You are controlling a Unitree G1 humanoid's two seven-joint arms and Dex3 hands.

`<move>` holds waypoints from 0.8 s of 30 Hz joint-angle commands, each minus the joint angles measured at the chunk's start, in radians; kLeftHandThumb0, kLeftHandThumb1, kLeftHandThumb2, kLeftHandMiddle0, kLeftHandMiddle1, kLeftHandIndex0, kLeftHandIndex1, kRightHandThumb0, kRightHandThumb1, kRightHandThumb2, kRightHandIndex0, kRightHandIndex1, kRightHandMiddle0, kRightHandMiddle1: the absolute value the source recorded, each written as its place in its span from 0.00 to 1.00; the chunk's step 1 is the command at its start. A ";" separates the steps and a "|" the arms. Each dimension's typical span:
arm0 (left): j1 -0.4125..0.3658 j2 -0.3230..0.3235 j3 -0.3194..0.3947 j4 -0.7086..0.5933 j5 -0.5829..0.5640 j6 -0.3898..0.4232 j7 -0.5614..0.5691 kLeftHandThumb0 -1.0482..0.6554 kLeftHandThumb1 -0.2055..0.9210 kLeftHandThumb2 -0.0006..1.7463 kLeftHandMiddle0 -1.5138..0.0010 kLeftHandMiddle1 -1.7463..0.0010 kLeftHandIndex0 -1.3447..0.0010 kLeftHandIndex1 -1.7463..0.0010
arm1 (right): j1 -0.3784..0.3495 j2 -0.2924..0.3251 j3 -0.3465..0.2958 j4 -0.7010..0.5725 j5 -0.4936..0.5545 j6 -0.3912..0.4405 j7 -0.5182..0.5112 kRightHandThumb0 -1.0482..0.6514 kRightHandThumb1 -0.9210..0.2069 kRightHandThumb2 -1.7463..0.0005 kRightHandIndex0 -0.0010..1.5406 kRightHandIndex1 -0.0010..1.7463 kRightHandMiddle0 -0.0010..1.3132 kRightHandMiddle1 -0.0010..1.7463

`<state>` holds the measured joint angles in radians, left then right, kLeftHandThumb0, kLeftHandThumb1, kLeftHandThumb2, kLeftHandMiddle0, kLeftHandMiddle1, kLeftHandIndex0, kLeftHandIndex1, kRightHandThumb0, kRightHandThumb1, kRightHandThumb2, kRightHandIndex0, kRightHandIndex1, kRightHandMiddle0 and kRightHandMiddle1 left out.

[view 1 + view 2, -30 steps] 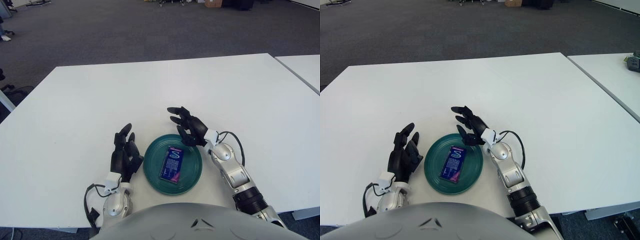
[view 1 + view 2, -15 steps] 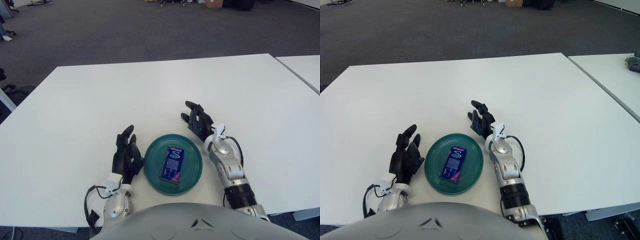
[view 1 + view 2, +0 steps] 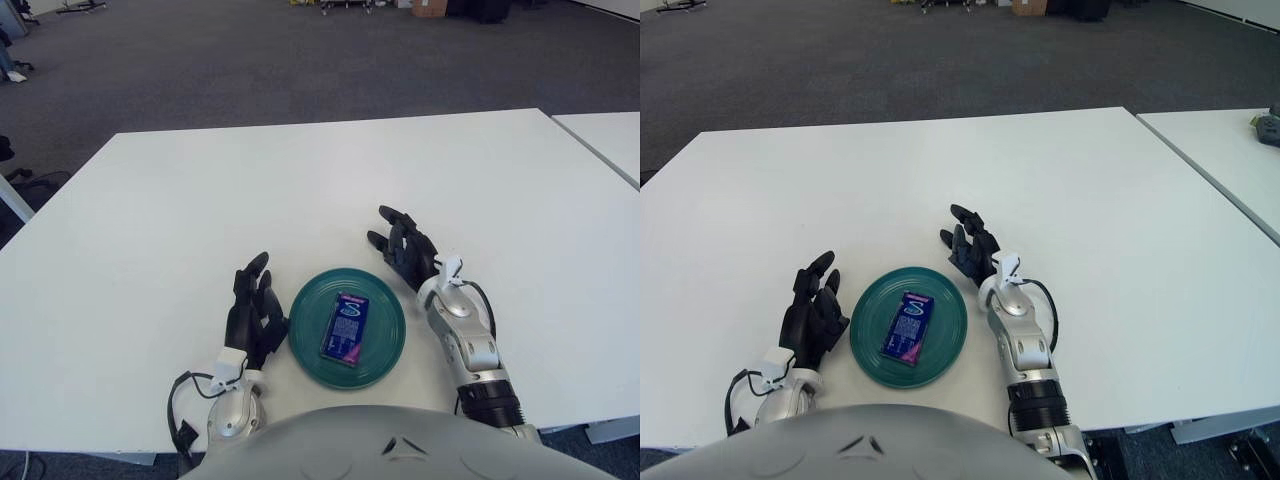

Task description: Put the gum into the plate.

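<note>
— Teal is the plate (image 3: 385, 345), near the front edge of the white worktop (image 3: 200, 200). What lies in it?

— The gum (image 3: 346, 327): a flat blue pack with a purple strip at its near end, lying on the plate's middle, its long side running away from the robot and leaning a little to the right.

— Is any hand touching the pack?

— No. The right hand (image 3: 406, 250) shows just beyond the plate's right rim, at its far right side, clear of the dish. Its black fingers (image 3: 390, 216) are stretched out and loosely spread, pointing away from the robot, and they hold nothing.

— And the other one?

— The left hand (image 3: 255, 308) shows just to the left of the plate, close beside its rim. I cannot tell whether it touches the rim. Its fingers point up and away, relaxed and slightly parted, with nothing in them.

— Anything else around the plate?

— Off to the far right of it, a second white table (image 3: 1230, 150) stands apart from the worktop by a narrow gap, and grey carpet floor (image 3: 250, 60) lies beyond the worktop's far edge.
</note>
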<state>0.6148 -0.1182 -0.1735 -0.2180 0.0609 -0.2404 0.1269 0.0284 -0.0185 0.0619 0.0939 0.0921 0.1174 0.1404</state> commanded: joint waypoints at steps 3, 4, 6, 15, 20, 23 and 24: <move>0.015 0.003 -0.002 -0.013 0.027 0.017 0.014 0.09 1.00 0.57 0.81 1.00 1.00 0.60 | 0.056 -0.047 -0.016 0.038 -0.028 0.006 0.002 0.16 0.00 0.48 0.27 0.02 0.00 0.26; 0.017 0.004 -0.001 -0.015 0.027 0.020 0.013 0.09 1.00 0.57 0.81 1.00 1.00 0.59 | 0.070 -0.052 -0.013 0.023 -0.029 0.002 0.006 0.15 0.00 0.48 0.27 0.01 0.00 0.27; 0.019 0.004 0.002 -0.016 0.025 0.027 0.012 0.10 1.00 0.57 0.82 1.00 1.00 0.59 | 0.097 -0.060 -0.007 -0.003 -0.027 -0.008 0.014 0.14 0.00 0.47 0.27 0.01 0.00 0.27; 0.013 0.005 -0.002 -0.002 0.047 0.065 0.016 0.10 1.00 0.56 0.82 1.00 1.00 0.62 | 0.191 -0.074 0.013 -0.053 -0.019 -0.108 0.052 0.17 0.00 0.47 0.22 0.00 0.00 0.27; 0.026 0.016 -0.031 -0.016 0.089 0.077 0.014 0.11 1.00 0.57 0.84 1.00 1.00 0.68 | 0.228 -0.073 0.025 -0.056 -0.019 -0.128 0.059 0.16 0.00 0.47 0.18 0.00 0.00 0.26; 0.034 0.019 -0.040 -0.029 0.099 0.085 0.013 0.11 1.00 0.58 0.85 1.00 1.00 0.71 | 0.237 -0.073 0.030 -0.065 -0.021 -0.128 0.060 0.16 0.00 0.48 0.16 0.00 0.00 0.25; 0.037 0.020 -0.043 -0.035 0.102 0.089 0.012 0.11 1.00 0.58 0.86 1.00 1.00 0.72 | 0.241 -0.073 0.032 -0.068 -0.021 -0.128 0.060 0.16 0.00 0.48 0.15 0.00 0.00 0.25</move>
<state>0.6335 -0.1080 -0.2057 -0.2503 0.1473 -0.1875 0.1389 0.2230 -0.0903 0.0766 -0.0028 0.0857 -0.0506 0.1937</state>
